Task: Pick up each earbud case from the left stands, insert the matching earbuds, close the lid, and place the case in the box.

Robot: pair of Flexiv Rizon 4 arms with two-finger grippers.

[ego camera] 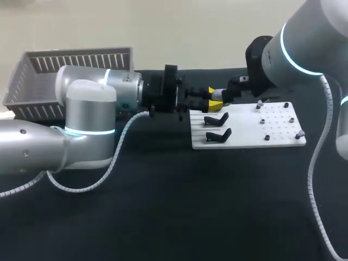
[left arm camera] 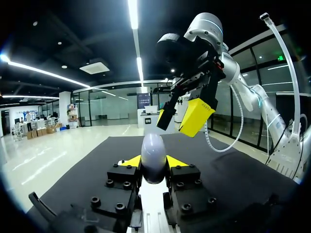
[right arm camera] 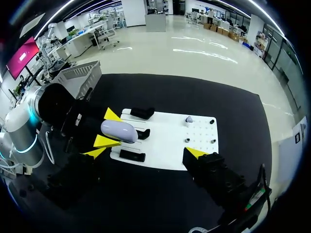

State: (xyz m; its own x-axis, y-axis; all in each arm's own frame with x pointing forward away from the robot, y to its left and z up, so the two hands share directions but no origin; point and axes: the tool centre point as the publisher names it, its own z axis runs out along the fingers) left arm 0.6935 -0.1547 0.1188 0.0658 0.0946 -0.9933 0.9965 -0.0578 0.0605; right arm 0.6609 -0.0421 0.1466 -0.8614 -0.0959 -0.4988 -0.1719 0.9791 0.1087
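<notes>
1. Left gripper (left arm camera: 153, 164): jaws clamped on the white case (right arm camera: 119, 130), held in the air over the stand end of the board (ego camera: 244, 133).
2. Right gripper (left arm camera: 179, 120): jaws spread wide, nothing in them, just above the case and over the board.
3. Black stands (ego camera: 216, 118) sit on the board, below the case.
4. Box (ego camera: 70, 68) is on the bench (ego camera: 163, 217), well apart from the board, on the left arm's side.

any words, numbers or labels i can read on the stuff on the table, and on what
None can be read.
The white case in the left claw: plain, no print shows.
The white board: only holes and pegs, no marks.
The grey basket: no label shows.
</notes>
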